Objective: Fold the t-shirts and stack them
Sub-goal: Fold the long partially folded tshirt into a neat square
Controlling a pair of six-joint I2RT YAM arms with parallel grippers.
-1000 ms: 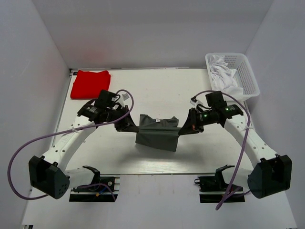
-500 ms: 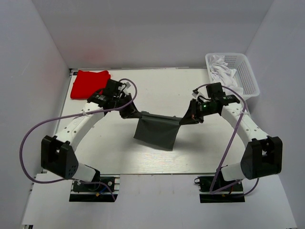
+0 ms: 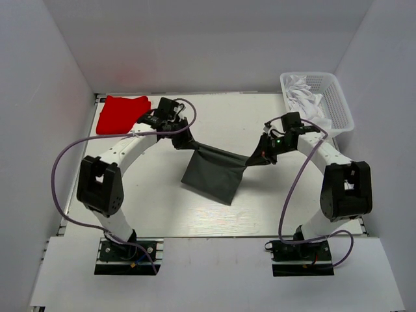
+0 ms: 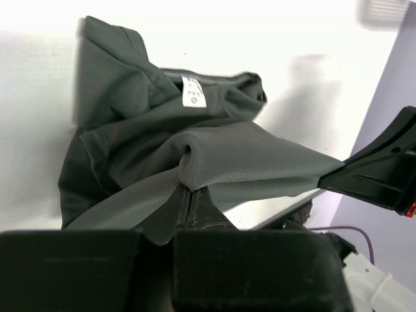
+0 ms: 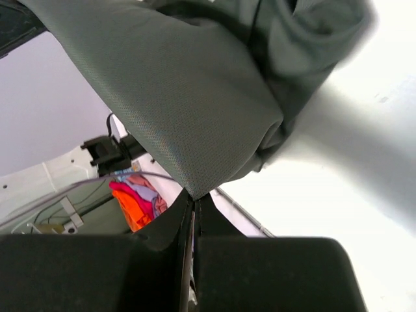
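The left hand (image 3: 184, 142) is pinched fully closed on one top corner of the charcoal grey t-shirt (image 3: 211, 177), a fold of its knit bunching right at the fingertips (image 4: 195, 209) in the left wrist view. The right hand (image 3: 255, 158) is closed just as tightly on the opposite top corner, the cloth drawn to a point between its two fingers. Between the hands the shirt's upper edge runs taut over the middle of the counter (image 3: 214, 117), the left end nearer the far edge than the right. The rest hangs down and toward the near edge. Its lower folds gather loosely on the counter's surface, with a small white label (image 4: 193, 91) showing inside the neck. The bright red t-shirt (image 3: 122, 114) lies folded at the far left corner, well apart from the grey one. A white mesh basket (image 3: 338, 97) sits at the far right corner, holding crumpled white cloth (image 3: 302, 97).
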